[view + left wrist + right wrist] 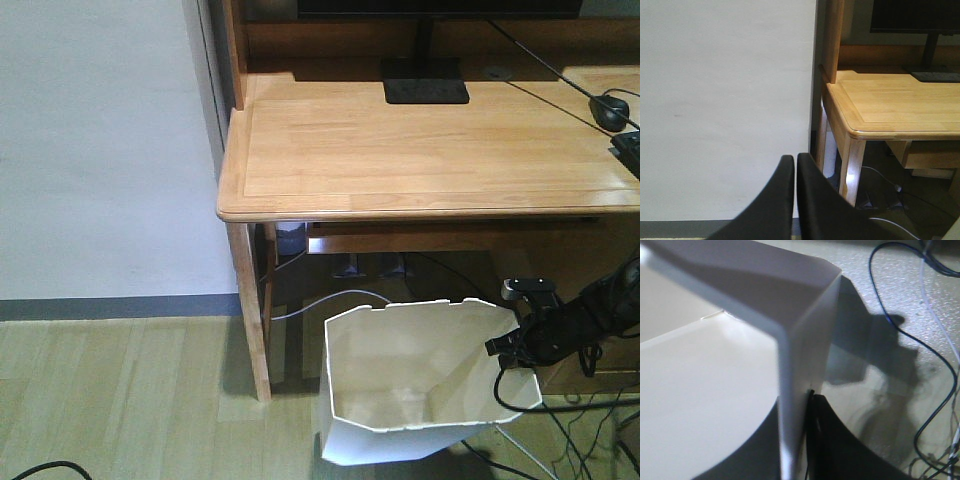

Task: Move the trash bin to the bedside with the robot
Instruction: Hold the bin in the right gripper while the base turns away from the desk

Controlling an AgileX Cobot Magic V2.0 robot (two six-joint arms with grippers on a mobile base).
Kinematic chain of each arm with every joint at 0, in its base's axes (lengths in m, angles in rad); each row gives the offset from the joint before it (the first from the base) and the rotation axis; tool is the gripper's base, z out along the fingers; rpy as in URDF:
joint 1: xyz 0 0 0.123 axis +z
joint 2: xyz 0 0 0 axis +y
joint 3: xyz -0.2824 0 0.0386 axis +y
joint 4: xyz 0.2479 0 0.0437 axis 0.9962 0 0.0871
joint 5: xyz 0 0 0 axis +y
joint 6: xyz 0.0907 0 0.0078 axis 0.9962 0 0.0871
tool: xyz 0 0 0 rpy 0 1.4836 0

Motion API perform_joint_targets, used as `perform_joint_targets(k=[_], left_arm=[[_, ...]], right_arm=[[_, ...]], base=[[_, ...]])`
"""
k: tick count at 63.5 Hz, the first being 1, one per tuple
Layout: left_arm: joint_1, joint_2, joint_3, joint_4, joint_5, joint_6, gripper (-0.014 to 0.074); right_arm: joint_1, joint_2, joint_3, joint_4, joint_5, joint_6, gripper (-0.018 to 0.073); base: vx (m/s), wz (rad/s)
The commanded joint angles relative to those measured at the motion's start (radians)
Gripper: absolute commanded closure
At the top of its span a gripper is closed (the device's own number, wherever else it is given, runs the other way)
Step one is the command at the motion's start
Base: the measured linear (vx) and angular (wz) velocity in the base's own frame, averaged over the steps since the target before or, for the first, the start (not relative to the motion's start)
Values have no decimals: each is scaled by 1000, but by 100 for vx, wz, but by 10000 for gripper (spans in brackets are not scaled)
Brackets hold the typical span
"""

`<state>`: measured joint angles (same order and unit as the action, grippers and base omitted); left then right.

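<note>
One trash bin (400, 375), its rim clamped by the right gripper (512, 346).

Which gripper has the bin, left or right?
The right gripper: it pinches the trash bin's thin side at the rim, beside the desk. The left gripper is shut on nothing, facing the wall.

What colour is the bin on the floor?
The trash bin is white, creamy inside; the exterior front-facing view shows it best.
</note>
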<state>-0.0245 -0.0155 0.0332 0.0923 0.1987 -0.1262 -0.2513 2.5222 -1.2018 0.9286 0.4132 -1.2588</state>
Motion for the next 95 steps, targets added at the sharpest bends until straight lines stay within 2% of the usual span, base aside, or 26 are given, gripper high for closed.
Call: perform_joint_targets(k=[1,13,33,95], left_arm=[[0,-13,26,0,-81,-2,602],[0,-13,26,0,-81,-2,602],[0,-13,26,0,-81,-2,602],[0,-13,26,0,-81,-2,602]], right_arm=[[-2,-132,63,71,168,-46,566],[-2,-188,144,66,184,-45,566],[-2,-188,153,64,372,-29,566],[-2,-188,153,63,377,-29,566]], base=[[0,0],[0,0],[0,0],[-2,9]])
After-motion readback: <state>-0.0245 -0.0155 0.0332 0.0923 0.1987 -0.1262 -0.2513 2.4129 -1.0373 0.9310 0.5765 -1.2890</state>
